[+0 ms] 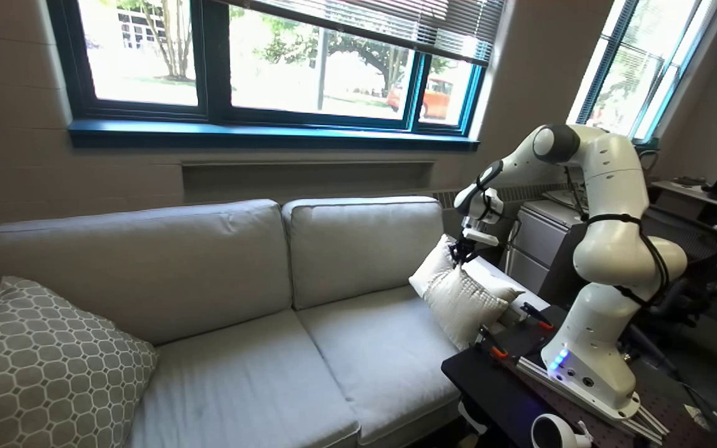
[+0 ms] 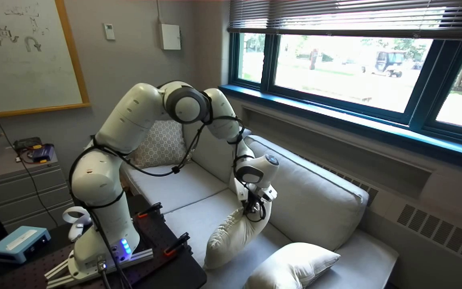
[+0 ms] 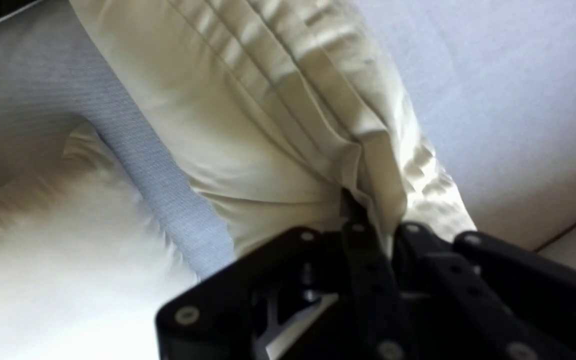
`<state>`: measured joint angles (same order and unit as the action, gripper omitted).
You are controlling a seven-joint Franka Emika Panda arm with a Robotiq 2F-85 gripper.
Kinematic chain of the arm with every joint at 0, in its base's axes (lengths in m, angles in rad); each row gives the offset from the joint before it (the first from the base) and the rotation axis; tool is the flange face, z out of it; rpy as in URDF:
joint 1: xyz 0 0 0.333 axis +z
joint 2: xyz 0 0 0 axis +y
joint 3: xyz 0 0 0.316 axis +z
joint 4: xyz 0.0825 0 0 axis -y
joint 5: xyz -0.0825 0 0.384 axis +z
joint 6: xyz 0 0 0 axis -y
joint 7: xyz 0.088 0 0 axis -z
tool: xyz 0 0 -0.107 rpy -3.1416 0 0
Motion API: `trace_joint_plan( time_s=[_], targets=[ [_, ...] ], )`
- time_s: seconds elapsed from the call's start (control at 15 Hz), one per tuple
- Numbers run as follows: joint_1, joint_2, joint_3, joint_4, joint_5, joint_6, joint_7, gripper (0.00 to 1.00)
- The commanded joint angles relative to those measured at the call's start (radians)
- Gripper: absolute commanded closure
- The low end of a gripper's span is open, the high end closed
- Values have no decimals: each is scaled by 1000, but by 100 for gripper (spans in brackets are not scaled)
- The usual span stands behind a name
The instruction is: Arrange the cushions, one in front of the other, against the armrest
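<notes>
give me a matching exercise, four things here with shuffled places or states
1. black two-fingered end effector
2. loose cream-white square fabric cushion
3. grey pillow with white lattice pattern
4. brown-framed whiteboard

A. hung on the wall
B. light grey fabric sofa's end, away from the end effector
C. pinching a pleated cream-white fabric cushion
D. resting near the gripped cushion

Pairs: 1-C, 2-D, 3-B, 4-A

Pretty sure it's a lab or office: scribbled-on whiteboard (image 2: 26,60), grey drawer cabinet (image 2: 16,190), mesh-back chair (image 1: 689,229), plus a robot arm (image 1: 617,180) mounted on a table (image 1: 480,376) beside a sofa (image 1: 365,348).
</notes>
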<state>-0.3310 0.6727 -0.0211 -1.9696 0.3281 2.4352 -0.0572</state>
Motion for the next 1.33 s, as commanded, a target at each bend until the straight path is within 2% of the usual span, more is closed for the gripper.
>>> trace_joint_plan(
  time_s=[0.0, 0.2, 0.73, 1.27],
  targets=[
    [26, 151, -44, 203, -42, -87, 43, 97],
    [12, 214, -62, 293, -47, -118, 45, 97],
    [-27, 270, -104, 432, -55, -143, 41, 98],
    [-27, 448, -108, 636, -95, -124, 48, 97]
  ],
)
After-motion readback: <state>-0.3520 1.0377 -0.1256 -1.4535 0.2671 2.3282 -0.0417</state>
